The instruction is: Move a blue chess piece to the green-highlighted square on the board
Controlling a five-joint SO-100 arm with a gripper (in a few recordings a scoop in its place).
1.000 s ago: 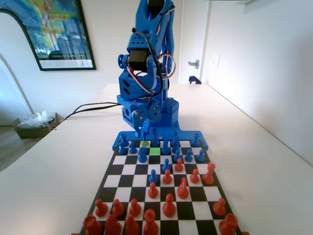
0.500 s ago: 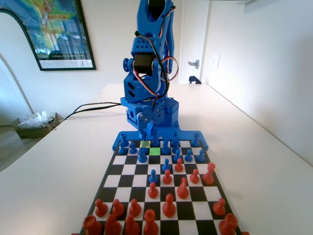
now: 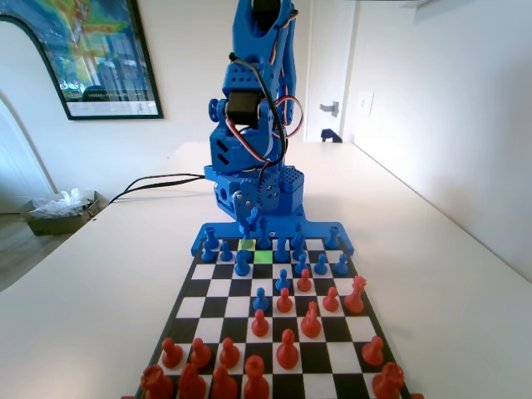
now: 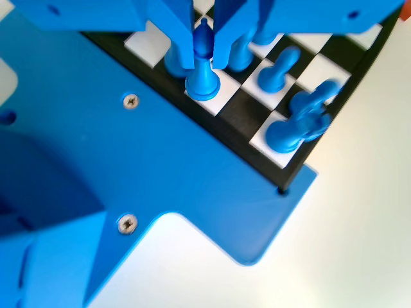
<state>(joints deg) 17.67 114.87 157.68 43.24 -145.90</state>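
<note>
In the wrist view the blue chess piece (image 4: 203,83), slender with a narrow tip, stands upright on a white square in the board's (image 4: 247,138) back row. My gripper (image 4: 203,64) is down around it, one jaw pressed against each side of its head, shut on it. In the fixed view the gripper (image 3: 249,223) hangs low at the board's (image 3: 187,287) far end, over the paler yellow-green square (image 3: 246,244). The green-highlighted square (image 3: 263,257) lies one row nearer and one column to the right, with nothing standing on it.
Blue pieces crowd the held piece: a pawn (image 4: 277,72) and a knight (image 4: 297,123) to its right in the wrist view, others behind the jaws. In the fixed view, blue pawns (image 3: 242,264) flank the green square and red pieces (image 3: 287,349) fill the near rows.
Over the last second the arm swung slightly to the right in the fixed view and stayed low at the back row. In the last half second almost nothing moved.
</note>
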